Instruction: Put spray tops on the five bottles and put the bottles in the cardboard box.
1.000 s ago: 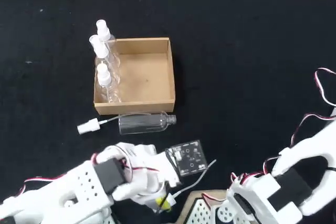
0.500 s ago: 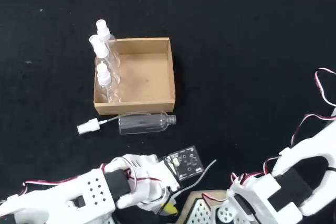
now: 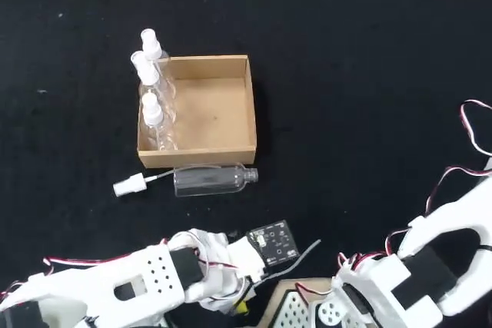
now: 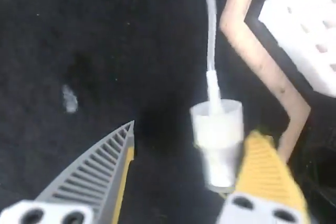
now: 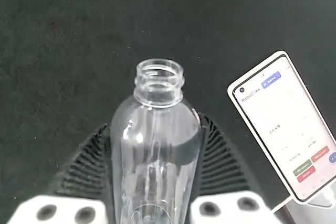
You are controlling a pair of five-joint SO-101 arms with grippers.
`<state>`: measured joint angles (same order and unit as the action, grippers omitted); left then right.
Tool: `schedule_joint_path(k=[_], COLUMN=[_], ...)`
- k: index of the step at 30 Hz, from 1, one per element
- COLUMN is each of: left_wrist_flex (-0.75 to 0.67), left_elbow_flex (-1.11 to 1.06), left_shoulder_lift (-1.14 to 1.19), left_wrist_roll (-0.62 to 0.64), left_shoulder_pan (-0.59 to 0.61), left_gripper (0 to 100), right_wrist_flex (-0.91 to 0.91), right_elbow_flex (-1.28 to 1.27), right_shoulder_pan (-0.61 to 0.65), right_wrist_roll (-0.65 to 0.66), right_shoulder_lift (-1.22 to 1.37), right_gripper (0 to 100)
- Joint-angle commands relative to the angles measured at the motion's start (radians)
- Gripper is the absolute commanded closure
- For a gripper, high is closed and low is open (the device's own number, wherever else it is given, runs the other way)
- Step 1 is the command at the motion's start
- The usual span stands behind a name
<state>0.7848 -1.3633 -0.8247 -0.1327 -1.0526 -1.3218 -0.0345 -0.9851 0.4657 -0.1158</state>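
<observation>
The left arm (image 3: 154, 286) has drawn back toward the table's near edge; its gripper (image 4: 192, 129) now gapes around a loose spray top (image 4: 216, 129) lying there; the right gripper (image 5: 156, 129) clamps an uncapped bottle (image 5: 158, 93); grasping the top looks next; the box (image 3: 251, 105) lies well apart.

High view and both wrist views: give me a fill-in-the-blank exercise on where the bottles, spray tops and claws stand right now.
1. Inside the cardboard box stand ___ bottles with spray tops on.
2. The uncapped bottle outside the box lies on its ___.
3. The right claw is shut on a ___ that has no top.
4. The left claw is ___, with a spray top beside its yellow finger.
Missing words: three; side; bottle; open.
</observation>
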Motion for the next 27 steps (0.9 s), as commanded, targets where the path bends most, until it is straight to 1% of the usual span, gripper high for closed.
schedule_joint_path(k=[1, 3, 6, 8, 14, 18, 21, 24, 27], left_wrist_flex=[-0.006, 0.008, 0.086, 0.186, 0.563, 0.761, 0.862, 0.951, 0.976], left_elbow_flex=[0.042, 0.053, 0.099, 0.156, 0.410, 0.559, 0.621, 0.653, 0.657], left_shoulder_lift=[-0.002, -0.003, -0.003, -0.003, -0.003, -0.003, -0.003, -0.003, -0.003], left_wrist_roll=[0.002, -0.002, -0.005, -0.046, -0.282, -0.427, -0.552, -0.683, -0.761], left_shoulder_pan=[-0.021, -0.007, 0.062, 0.131, 0.372, 0.565, 0.680, 0.745, 0.799], left_gripper=[90, 97, 96, 97, 97, 97, 97, 97, 97], right_wrist_flex=[0.020, 0.020, 0.025, 0.025, 0.015, -0.026, -0.077, -0.120, -0.167], right_elbow_flex=[0.010, 0.008, -0.015, -0.027, -0.033, -0.028, -0.015, 0.015, 0.065], right_shoulder_pan=[0.014, 0.014, 0.014, 0.026, 0.115, 0.192, 0.252, 0.313, 0.370], right_wrist_roll=[0.006, 0.006, 0.006, 0.006, 0.003, -0.003, -0.003, -0.005, -0.048], right_shoulder_lift=[-0.065, -0.065, -0.065, -0.065, -0.065, -0.073, -0.076, -0.076, -0.076], right_gripper=[98.4, 98.4, 98.4, 98.4, 98.4, 98.6, 98.6, 98.6, 98.7])
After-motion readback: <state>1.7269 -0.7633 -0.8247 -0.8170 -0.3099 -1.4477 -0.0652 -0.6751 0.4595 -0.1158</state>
